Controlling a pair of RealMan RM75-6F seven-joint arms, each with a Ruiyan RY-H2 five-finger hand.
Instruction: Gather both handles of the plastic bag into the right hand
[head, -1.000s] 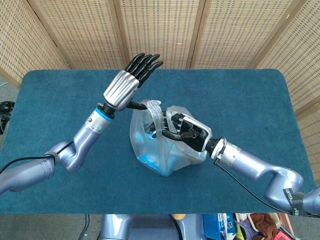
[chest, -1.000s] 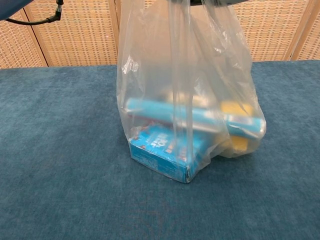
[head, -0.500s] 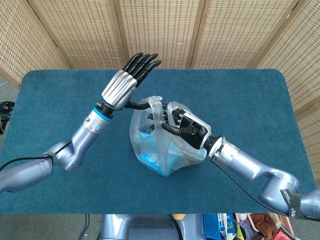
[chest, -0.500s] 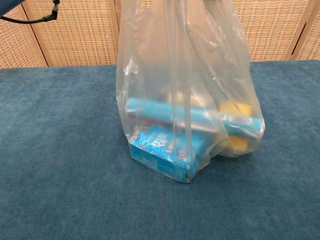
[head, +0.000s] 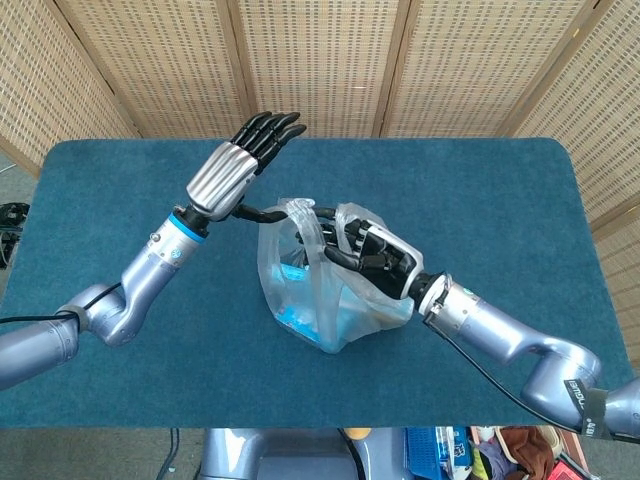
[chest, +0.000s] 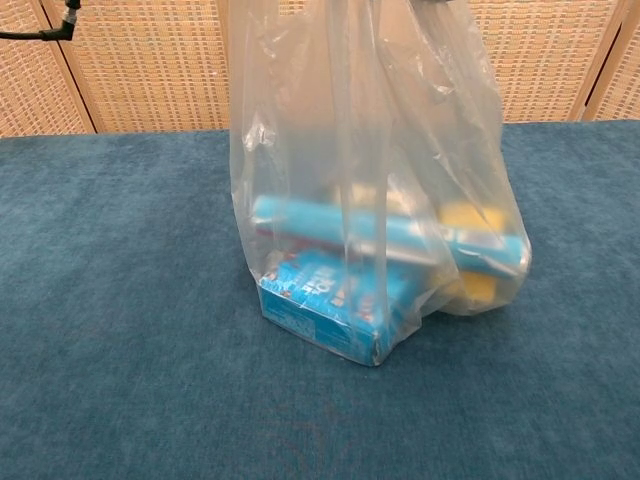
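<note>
Clear plastic bag (head: 320, 290), thin and crinkly, standing upright mid-counter (head: 480, 190), top pulled up. Inside: blue box (chest: 325, 310) flat at bottom, light-blue tube (chest: 390, 235) lying across above it, sth yellow (chest: 475, 285) at back right, blurred thru the film. Right robot hand (head: 375, 255) w/ dark fingers curled in at bag's mouth, clamped on one handle (head: 350, 215). Left robot hand (head: 235, 170) raised, fingers straight and together pointing away, thumb hooked thru other handle (head: 300, 212), stretching it sideways; handles near but apart. Counter covered in teal short-pile cloth, corners rounded. Wide bare cloth all round bag; woven cane screens (head: 330, 60) close behind far edge.
</note>
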